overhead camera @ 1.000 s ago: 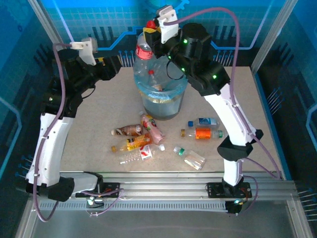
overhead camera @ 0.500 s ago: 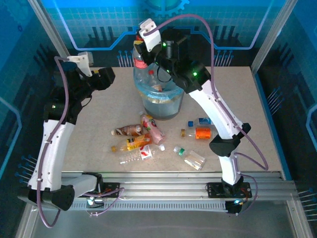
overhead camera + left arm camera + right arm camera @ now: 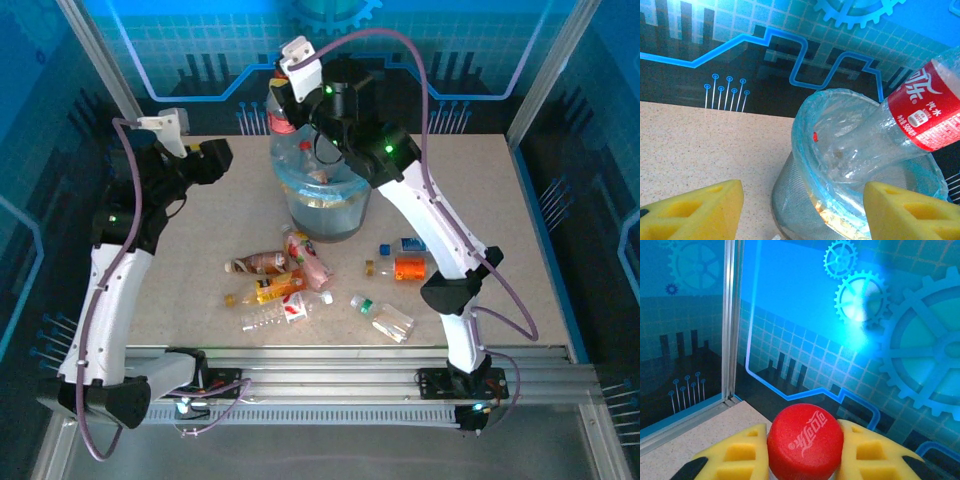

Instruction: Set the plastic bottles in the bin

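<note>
The bin [image 3: 328, 212] is a pale-blue bucket standing at the back middle of the table. My right gripper [image 3: 284, 88] is shut on the red cap [image 3: 805, 447] of a clear plastic bottle [image 3: 284, 118] with a red label [image 3: 922, 112]. The bottle hangs tilted over the bin's far left rim [image 3: 807, 150], with its lower end inside. Yellow fingers [image 3: 740, 452] press the cap from both sides. My left gripper [image 3: 222, 152] stands open just left of the bin, facing it, with nothing between its pads [image 3: 700, 210]. Several more plastic bottles [image 3: 272, 290] lie on the table in front of the bin.
The loose bottles form two groups: a cluster [image 3: 300, 262] at front centre and an orange-labelled one [image 3: 410, 268] with a blue-labelled one [image 3: 415, 244] to the right. A blue patterned wall [image 3: 865, 315] closes off the back, and a metal rail [image 3: 330, 365] runs along the near edge.
My right arm has swung the held bottle left and down, over the bin's far left rim. My left gripper has moved lower beside the bin.
</note>
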